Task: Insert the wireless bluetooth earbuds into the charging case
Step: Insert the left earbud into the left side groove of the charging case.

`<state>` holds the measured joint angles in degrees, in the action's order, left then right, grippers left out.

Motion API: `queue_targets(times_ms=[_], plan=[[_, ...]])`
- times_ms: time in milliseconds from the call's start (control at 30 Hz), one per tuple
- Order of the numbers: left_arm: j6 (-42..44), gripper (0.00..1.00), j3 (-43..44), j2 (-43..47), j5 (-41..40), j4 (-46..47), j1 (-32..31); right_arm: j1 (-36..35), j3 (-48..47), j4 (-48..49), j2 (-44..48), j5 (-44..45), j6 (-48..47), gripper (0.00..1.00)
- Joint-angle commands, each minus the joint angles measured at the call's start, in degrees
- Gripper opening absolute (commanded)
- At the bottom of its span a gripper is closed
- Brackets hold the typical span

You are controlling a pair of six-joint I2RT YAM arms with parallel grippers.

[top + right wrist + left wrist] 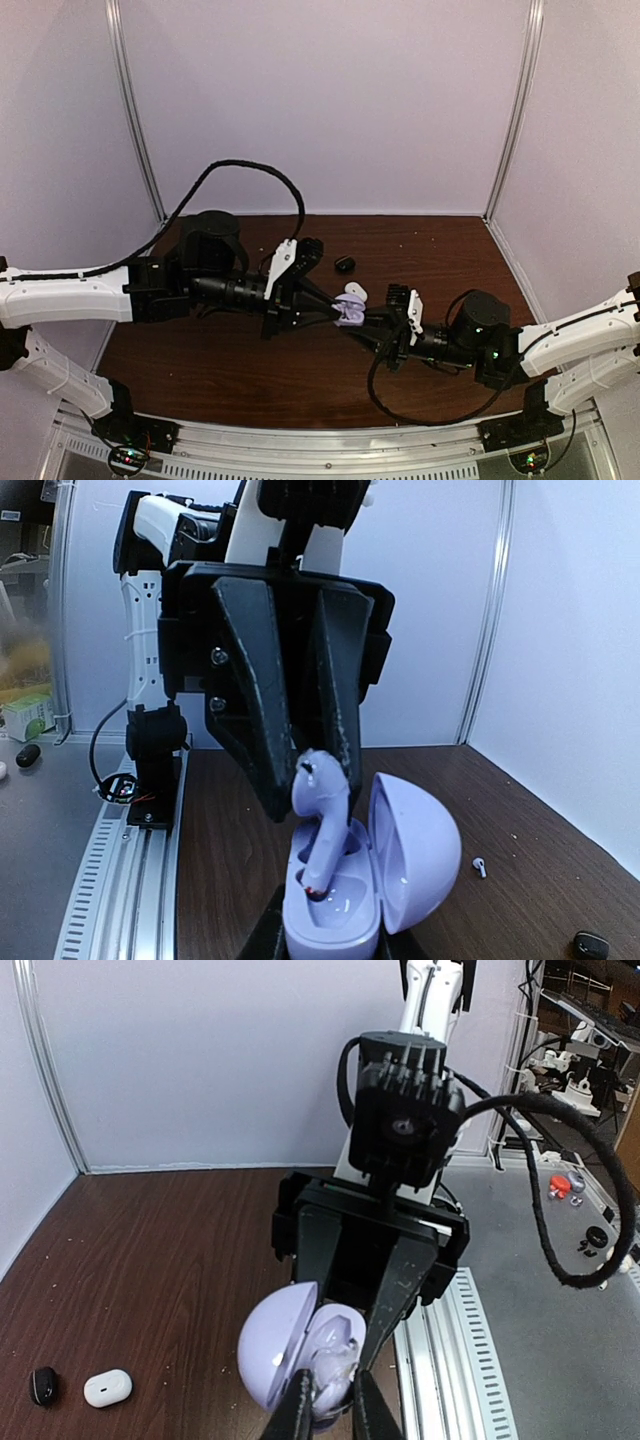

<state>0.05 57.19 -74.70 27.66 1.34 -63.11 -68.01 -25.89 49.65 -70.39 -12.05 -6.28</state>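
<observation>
Lavender charging case (415, 855), lid open, sits at centre of the top view. The right gripper (345, 1320) is clamped shut on its base. The left gripper (332, 1415) is nearly closed, pinching the lavender earbud (322, 795), stem tip down in a case well. A small black piece (345, 264), probably a closed earbud case, lies on the brown table (200, 350) just above centre. A white stemmed bud (480, 865) lies lower right in the right wrist view.

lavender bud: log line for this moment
left hand: shut on bud | right hand: shut on case | bud: stem down, partway in case | lid: open
</observation>
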Motion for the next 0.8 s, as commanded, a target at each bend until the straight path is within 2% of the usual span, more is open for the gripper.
queue_targets(times_ms=[0, 500, 767], plan=[[1.4, 0.12, 1.5, 0.6, -0.4, -0.9, -0.3, 0.1, -0.4, 2.2, 1.4, -0.5, -0.5, 0.0], [3.3, 0.11, 4.8, 2.7, -3.5, -6.7, -0.3, 0.1, -0.9, -1.9, -0.6, 0.7, -0.3, 0.0], [8.3, 0.11, 9.0, 2.2, -7.0, -18.1, -0.2, 0.1, -1.8, -6.9, 0.2, 1.4, 0.4, 0.0]])
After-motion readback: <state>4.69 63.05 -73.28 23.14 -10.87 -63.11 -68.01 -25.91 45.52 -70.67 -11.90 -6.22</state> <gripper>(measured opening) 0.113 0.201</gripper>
